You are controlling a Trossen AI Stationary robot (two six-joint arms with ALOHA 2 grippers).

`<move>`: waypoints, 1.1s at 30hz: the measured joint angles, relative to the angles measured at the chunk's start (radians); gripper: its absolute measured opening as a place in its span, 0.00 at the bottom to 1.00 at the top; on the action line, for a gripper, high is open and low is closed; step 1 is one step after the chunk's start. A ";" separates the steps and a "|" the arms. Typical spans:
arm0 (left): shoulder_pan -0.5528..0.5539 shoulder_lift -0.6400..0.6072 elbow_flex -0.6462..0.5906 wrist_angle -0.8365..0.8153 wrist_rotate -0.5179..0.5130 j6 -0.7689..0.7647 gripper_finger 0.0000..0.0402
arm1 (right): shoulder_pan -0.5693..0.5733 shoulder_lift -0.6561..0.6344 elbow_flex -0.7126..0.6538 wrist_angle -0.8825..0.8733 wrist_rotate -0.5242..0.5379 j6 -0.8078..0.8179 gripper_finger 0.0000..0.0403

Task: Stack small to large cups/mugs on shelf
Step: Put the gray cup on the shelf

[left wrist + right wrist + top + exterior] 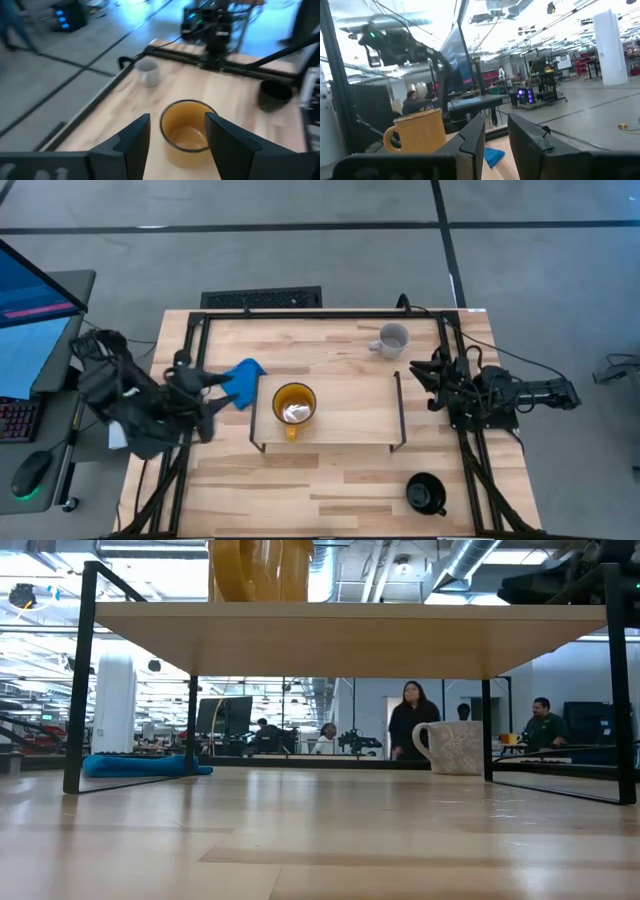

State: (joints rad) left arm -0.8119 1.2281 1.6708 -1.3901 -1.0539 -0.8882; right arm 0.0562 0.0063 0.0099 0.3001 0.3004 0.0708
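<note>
The yellow-orange mug (294, 405) stands upright on the light-wood shelf (350, 425), near its left end. The pale grey-white mug (392, 340) stands on the table beyond the shelf's far right corner. The glossy black mug (425, 493) stands on the table near the right near corner. My left gripper (177, 117) is open and hovers left of the shelf, pointing at the yellow mug (189, 131) a short way ahead of its fingertips. My right gripper (496, 120) is open by a narrow gap and waits off the shelf's right end (420, 375).
A blue cloth (243, 380) lies on the table at the shelf's far left corner, close beside my left gripper. Black wire legs (78, 680) hold the shelf board up at both ends. Black frame rails (470, 450) run along the table's sides. People show in the room behind.
</note>
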 joint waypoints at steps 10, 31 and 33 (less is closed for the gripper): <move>-0.087 -0.459 -0.709 0.657 0.002 0.226 0.45 | 0.000 0.000 0.004 0.000 0.000 0.000 0.26; -0.102 -1.222 -1.455 1.412 0.151 0.707 0.45 | 0.000 0.000 0.006 0.000 0.000 0.000 0.26; -0.101 -1.224 -1.468 1.412 0.140 0.708 0.45 | 0.000 0.000 0.006 0.000 0.000 0.000 0.26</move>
State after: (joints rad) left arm -0.9133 0.0044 0.2031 0.0219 -0.9142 -0.1804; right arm 0.0562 0.0063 0.0162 0.2996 0.3004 0.0711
